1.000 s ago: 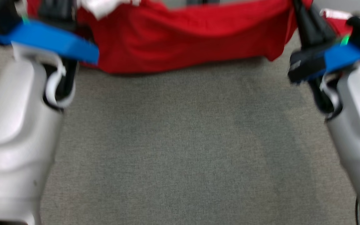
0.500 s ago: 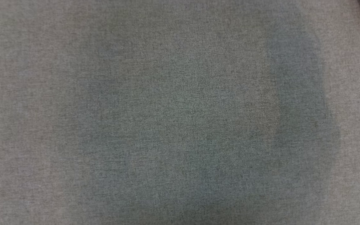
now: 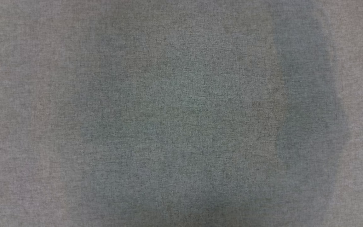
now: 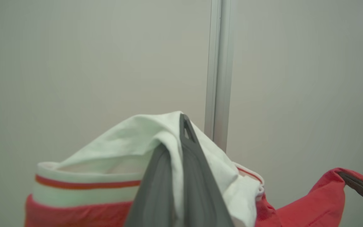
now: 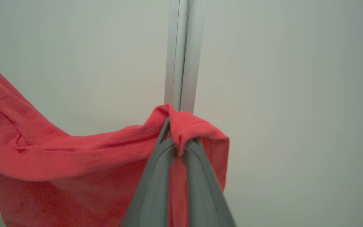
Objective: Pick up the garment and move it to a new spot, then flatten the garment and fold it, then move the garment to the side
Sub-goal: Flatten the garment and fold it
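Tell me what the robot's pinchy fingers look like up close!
The left gripper has two long, smooth, dark grey fingers that narrow to thin tips, a bit like a bird's beak. One finger has a little slot near its tip. The right gripper has the same plain dark grey, tapering fingers.

No writing, label, brand, number or sign can be read in any view. The garment [image 4: 106,148] is red and white cloth with one red stripe across its white band, and it shows no legible print or tag in these views.
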### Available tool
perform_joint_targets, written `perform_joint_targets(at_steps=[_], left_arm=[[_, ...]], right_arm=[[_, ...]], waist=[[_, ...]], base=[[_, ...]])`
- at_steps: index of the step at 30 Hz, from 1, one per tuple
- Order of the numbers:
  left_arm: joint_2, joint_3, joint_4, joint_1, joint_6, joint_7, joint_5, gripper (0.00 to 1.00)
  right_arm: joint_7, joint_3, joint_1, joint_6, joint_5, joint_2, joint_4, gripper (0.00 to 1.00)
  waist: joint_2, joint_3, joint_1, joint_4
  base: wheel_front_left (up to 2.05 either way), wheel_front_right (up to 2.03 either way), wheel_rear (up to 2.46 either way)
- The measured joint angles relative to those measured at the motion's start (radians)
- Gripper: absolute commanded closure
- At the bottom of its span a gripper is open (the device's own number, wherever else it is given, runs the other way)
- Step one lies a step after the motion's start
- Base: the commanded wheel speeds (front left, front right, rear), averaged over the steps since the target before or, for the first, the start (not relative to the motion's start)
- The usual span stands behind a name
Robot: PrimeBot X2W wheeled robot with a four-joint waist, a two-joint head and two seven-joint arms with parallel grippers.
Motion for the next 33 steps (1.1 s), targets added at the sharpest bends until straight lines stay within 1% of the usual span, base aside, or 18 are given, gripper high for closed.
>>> perform_joint_targets(at_steps=[5, 7, 9, 12, 15, 16, 17, 19, 20, 25, 28, 31, 33], left_arm=[[0.030, -0.039, -0.031, 0.167, 0.000, -0.018, -0.064, 1.00], [0.047, -0.039, -0.056, 0.244, 0.000, -0.019, -0.086, 1.00], [0.068, -0.030, -0.086, 0.325, 0.000, -0.021, -0.100, 1.00], [0.096, 0.034, -0.164, 0.460, 0.000, -0.022, -0.114, 1.00], [0.116, 0.085, -0.236, 0.627, 0.000, -0.022, -0.095, 1.00], [0.116, 0.148, -0.285, 0.746, 0.003, -0.022, -0.089, 1.00], [0.113, 0.176, -0.318, 0.806, 0.008, -0.022, -0.081, 1.00], [0.098, 0.200, -0.365, 0.926, 0.010, -0.023, -0.053, 1.00], [0.073, 0.241, -0.411, 1.045, 0.019, -0.023, -0.037, 1.00], [0.020, 0.301, -0.511, 1.294, 0.028, -0.023, -0.002, 1.00], [-0.002, 0.329, -0.551, 1.430, 0.032, -0.023, 0.011, 1.00], [-0.015, 0.321, -0.573, 1.530, 0.032, -0.023, 0.023, 1.00], [-0.026, 0.295, -0.574, 1.575, 0.032, -0.023, 0.034, 1.00]], right_arm=[[-0.015, 0.067, 0.174, 0.000, 0.051, 0.008, -0.043, 1.00], [-0.016, 0.081, 0.252, 0.000, 0.066, 0.008, -0.084, 1.00], [-0.017, 0.071, 0.327, 0.000, 0.067, 0.008, -0.141, 1.00], [-0.017, 0.060, 0.458, 0.000, 0.062, 0.008, -0.210, 1.00], [-0.017, 0.047, 0.587, 0.000, 0.049, 0.019, -0.265, 1.00], [-0.017, 0.026, 0.664, 0.000, 0.039, 0.036, -0.306, 1.00], [-0.017, 0.018, 0.702, 0.000, 0.036, 0.038, -0.324, 1.00], [-0.017, 0.016, 0.783, 0.000, 0.021, 0.036, -0.356, 1.00], [-0.017, 0.015, 0.872, 0.000, 0.012, 0.035, -0.385, 1.00], [-0.017, 0.014, 1.066, 0.000, 0.011, 0.023, -0.444, 1.00], [-0.017, 0.014, 1.168, 0.000, 0.011, 0.012, -0.473, 1.00], [-0.017, -0.002, 1.263, 0.000, 0.015, -0.002, -0.497, 1.00], [-0.017, -0.017, 1.333, 0.000, 0.023, -0.020, -0.511, 1.00]], waist=[[0.0000, -0.006, 0.0001, -0.001], [0.0000, -0.015, 0.0000, -0.003], [0.0000, -0.025, 0.0000, -0.004], [0.0000, -0.047, 0.0000, -0.008], [0.0000, -0.076, 0.0000, -0.012], [0.0000, -0.098, 0.0000, -0.016], [0.0000, -0.111, -0.0001, -0.017], [0.0000, -0.137, -0.0003, -0.018], [0.0000, -0.163, -0.0003, -0.017], [0.0000, -0.234, -0.0003, -0.012], [0.0000, -0.276, -0.0004, -0.007], [0.0000, -0.315, -0.0004, 0.000], [0.0000, -0.340, -0.0003, 0.008]], base=[[0.00, 0.00, 0.00], [0.00, 0.00, 0.00], [0.00, 0.00, 0.00], [0.00, 0.00, 0.00], [0.00, 0.00, 0.00], [0.00, 0.00, 0.00], [0.00, 0.00, 0.00], [0.00, 0.00, 0.00], [0.00, 0.00, 0.00], [0.00, 0.00, 0.00], [0.00, 0.00, 0.00], [0.00, 0.00, 0.00], [0.00, 0.00, 0.00]])
